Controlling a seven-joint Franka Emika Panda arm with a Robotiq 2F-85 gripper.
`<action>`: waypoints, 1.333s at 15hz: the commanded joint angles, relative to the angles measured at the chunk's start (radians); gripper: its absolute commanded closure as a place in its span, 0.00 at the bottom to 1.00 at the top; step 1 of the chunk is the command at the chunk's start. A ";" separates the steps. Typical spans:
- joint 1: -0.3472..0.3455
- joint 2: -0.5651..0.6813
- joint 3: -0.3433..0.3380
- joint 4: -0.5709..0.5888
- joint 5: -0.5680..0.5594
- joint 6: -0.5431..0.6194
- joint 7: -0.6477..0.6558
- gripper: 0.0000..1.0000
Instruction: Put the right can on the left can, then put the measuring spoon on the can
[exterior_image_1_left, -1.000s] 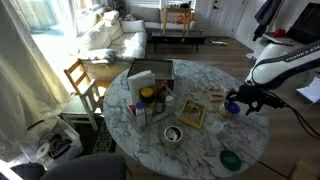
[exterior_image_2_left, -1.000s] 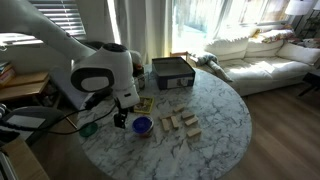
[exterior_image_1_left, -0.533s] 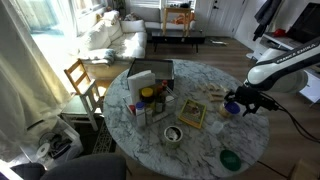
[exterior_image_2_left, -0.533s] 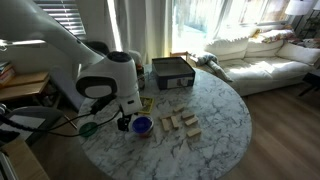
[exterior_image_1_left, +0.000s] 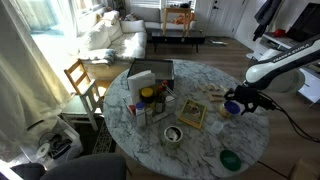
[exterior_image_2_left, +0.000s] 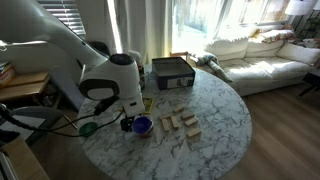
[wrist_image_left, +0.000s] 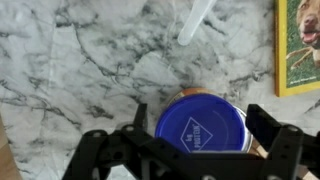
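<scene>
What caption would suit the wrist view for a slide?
Open gripper with a finger on each side of the blue-topped can on the marble table.

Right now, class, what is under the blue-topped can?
The marble table shows around the blue-topped can, which stands on it. The spot directly beneath is covered by the can itself, so whether anything lies there cannot be seen.

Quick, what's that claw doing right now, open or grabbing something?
Gripper: open, its jaws on either side of the blue-topped can, holding nothing.
</scene>
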 joint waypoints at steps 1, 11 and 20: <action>0.008 0.034 -0.014 0.013 0.053 0.021 -0.041 0.00; -0.002 0.062 -0.004 0.021 0.170 0.067 -0.123 0.00; -0.009 0.078 0.008 0.036 0.254 0.098 -0.199 0.00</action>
